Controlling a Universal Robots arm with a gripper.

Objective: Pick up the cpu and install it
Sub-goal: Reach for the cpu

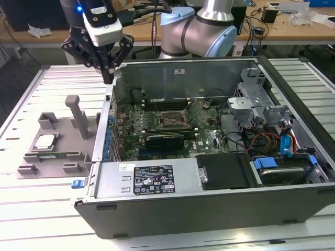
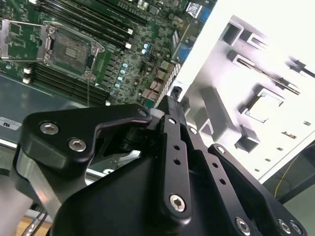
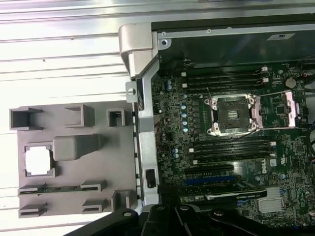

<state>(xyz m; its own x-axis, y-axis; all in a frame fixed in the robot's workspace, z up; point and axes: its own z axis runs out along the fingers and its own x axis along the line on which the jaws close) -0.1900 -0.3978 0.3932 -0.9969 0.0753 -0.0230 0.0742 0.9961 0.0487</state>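
The cpu (image 1: 46, 141) is a small, flat, square chip with a pale, shiny silver metal top; it lies flat, top side up, seated in a square recess of the grey holder (image 1: 65, 141); in the first wrist view its top glares almost white

The cpu (image 1: 46, 141) in fixture (image 1: 65, 140) (beside the case (image 1: 209, 209))
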